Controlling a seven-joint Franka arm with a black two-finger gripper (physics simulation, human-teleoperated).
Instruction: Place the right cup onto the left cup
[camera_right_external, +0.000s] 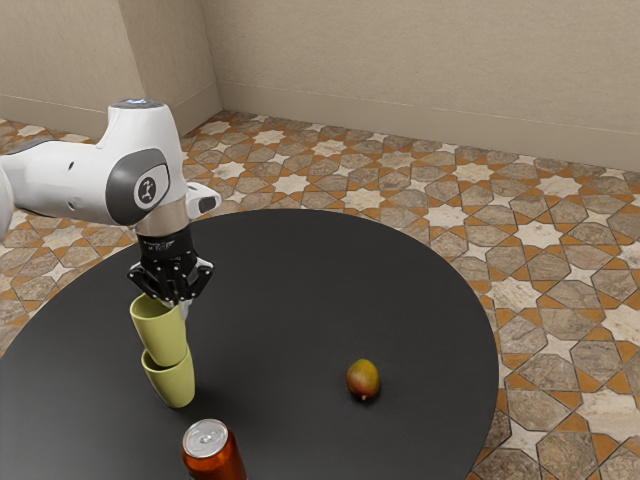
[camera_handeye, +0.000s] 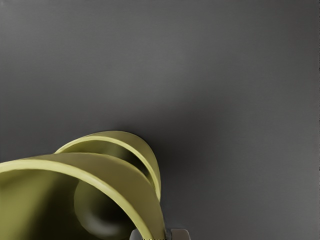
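Beige walls are seen behind a floor patterned with stone-coloured and orange tiles, on which a round black table is set. From the exterior view's left, the white arm is extended over the table, with its black gripper pointed down. By the gripper, the wall of the upper yellow-green cup is clasped near the rim, one finger being placed inside the mouth and the other outside.

The upper cup's mouth is turned upward and its long axis is held close to upright; whether it is slightly tilted cannot be told. Its body is hung below the fingertips and off to one side of them, toward the exterior view's left. Its lower end is seen at the mouth of the lower cup, which is stood upright on the table, open end up, below the gripper. Part of the lower rim is left uncovered; how deeply the cups are nested cannot be made out.

Near the lower cup, an orange-red can with a silver top is placed. Well apart, toward the exterior view's right, a red and yellow-green mango is laid.
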